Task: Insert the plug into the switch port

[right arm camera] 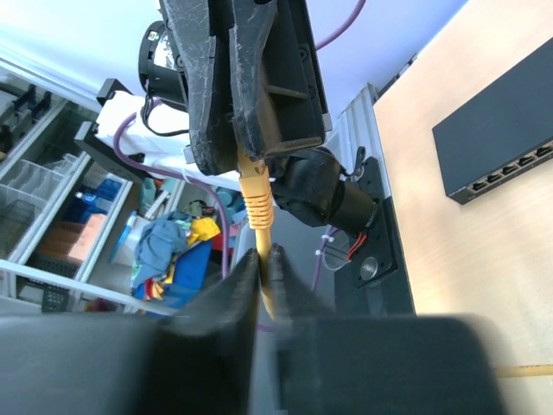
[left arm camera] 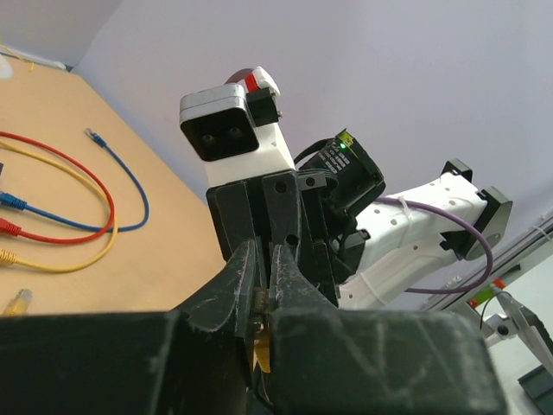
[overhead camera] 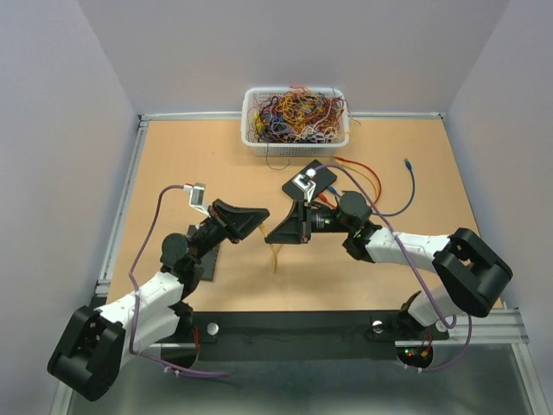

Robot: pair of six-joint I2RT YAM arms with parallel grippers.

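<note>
- Plug was in mid-air over the middle of the table, pinched between the fingers of the left gripper. Its tip was buried in that grip, so I couldn't tell which way the clip faced.
- Yellow cable ran straight back from the plug into the right gripper, whose fingers were pressed together on it. Both arms were holding the same lead, nose to nose.
- Long axis of plug and cable lay along the line from one gripper to the other, roughly level, with the plug end toward the left arm. The slack tail drooped to the table below the pair.
- Switch lay flat on the table, apart from the plug, down on the left arm's side and partly under that arm in the top view. The left arm was clearly nearer.
- Port row showed on the switch's long side in the right wrist view. My read: the plug has to come down and turn to line up with that face — not aligned yet.
- Room: open table between the grippers and the switch. The table's left rail was well away from the switch, so there was room there too.
- Basket of spare leads sat at the far edge and a blue cable lay loose on the right, both well apart from the path.
</note>
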